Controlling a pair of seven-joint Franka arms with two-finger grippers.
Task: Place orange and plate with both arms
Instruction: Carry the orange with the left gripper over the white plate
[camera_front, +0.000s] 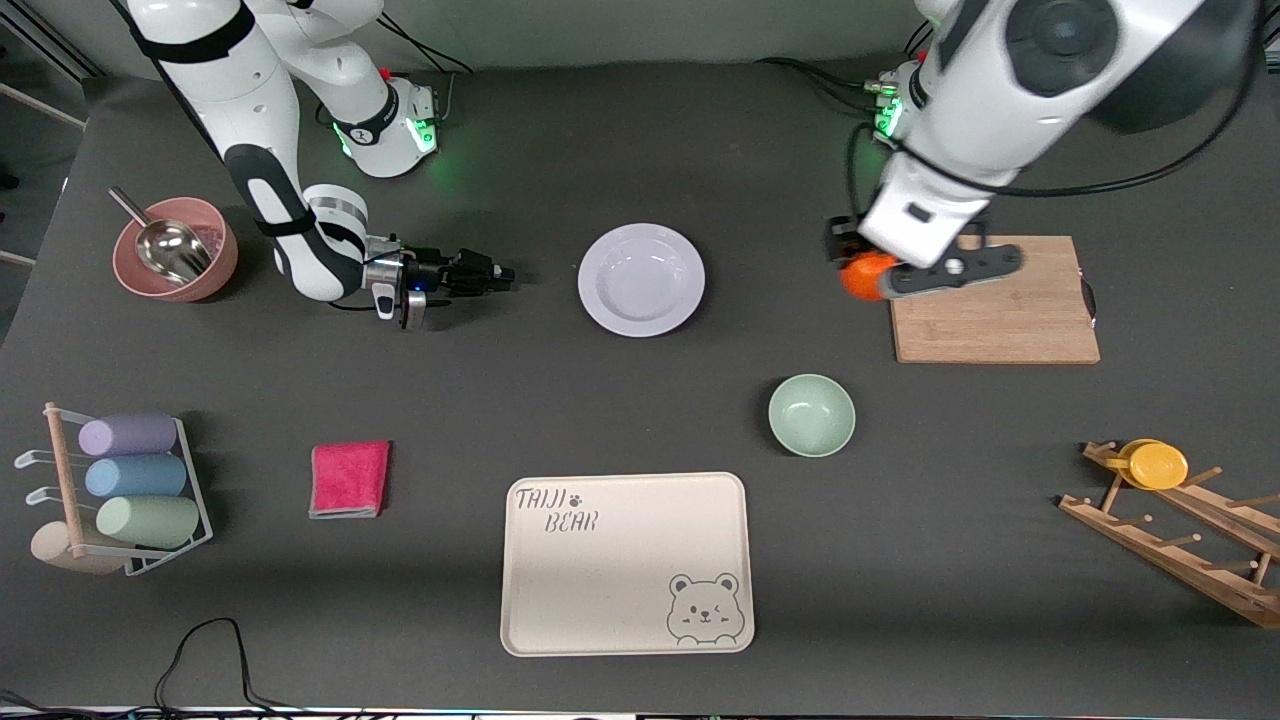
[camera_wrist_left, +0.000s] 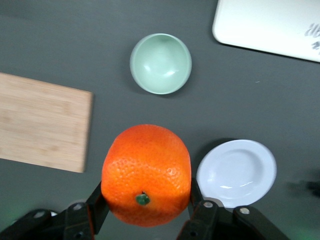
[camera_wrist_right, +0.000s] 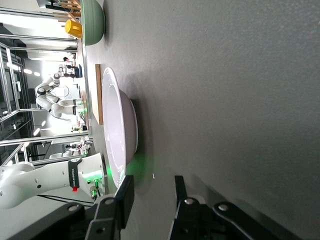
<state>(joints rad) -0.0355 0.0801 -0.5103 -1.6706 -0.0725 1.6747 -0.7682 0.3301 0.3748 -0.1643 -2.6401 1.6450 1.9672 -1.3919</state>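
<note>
The orange (camera_front: 864, 277) is bright and dimpled, gripped between my left gripper's (camera_front: 872, 282) fingers in the air, over the table at the edge of the wooden cutting board (camera_front: 1000, 310). In the left wrist view the orange (camera_wrist_left: 146, 175) fills the space between the fingers of the gripper (camera_wrist_left: 145, 202). The pale-lavender plate (camera_front: 641, 279) sits on the table mid-way between the arms; it also shows in the left wrist view (camera_wrist_left: 236, 172). My right gripper (camera_front: 505, 274) is open and empty, low over the table beside the plate, its fingers pointing at the plate's rim (camera_wrist_right: 120, 135).
A green bowl (camera_front: 811, 414) and a beige bear tray (camera_front: 625, 565) lie nearer the front camera than the plate. A pink bowl with a scoop (camera_front: 175, 250), a pink cloth (camera_front: 349, 479) and a cup rack (camera_front: 130, 490) are toward the right arm's end. A wooden rack with a yellow dish (camera_front: 1160, 465) is toward the left arm's end.
</note>
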